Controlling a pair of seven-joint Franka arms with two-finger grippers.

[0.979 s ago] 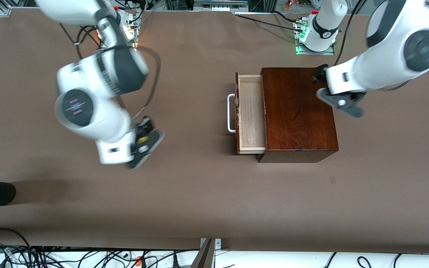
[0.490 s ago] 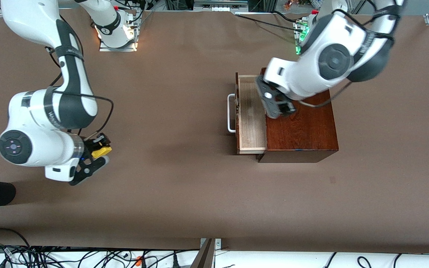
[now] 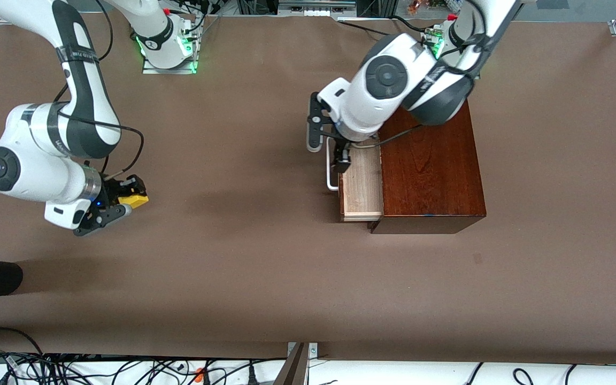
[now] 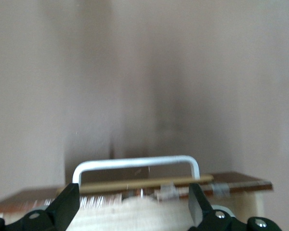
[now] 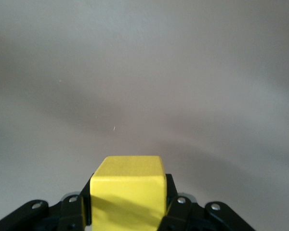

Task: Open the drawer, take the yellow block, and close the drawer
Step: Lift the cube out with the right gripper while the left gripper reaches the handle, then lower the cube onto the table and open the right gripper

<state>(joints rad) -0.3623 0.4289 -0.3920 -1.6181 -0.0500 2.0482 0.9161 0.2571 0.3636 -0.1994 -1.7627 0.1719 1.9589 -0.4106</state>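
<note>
Yellow block (image 3: 132, 200) sits clamped in the right end effector (image 3: 122, 203), well apart from the drawer (image 3: 361, 184); left end effector (image 3: 340, 155), fingers spread, hovers over its handle (image 3: 331, 166).

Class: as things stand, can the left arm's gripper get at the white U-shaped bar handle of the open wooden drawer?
Probably yes: the left gripper hangs open just over the white U-shaped bar handle, with nothing between them.
</note>
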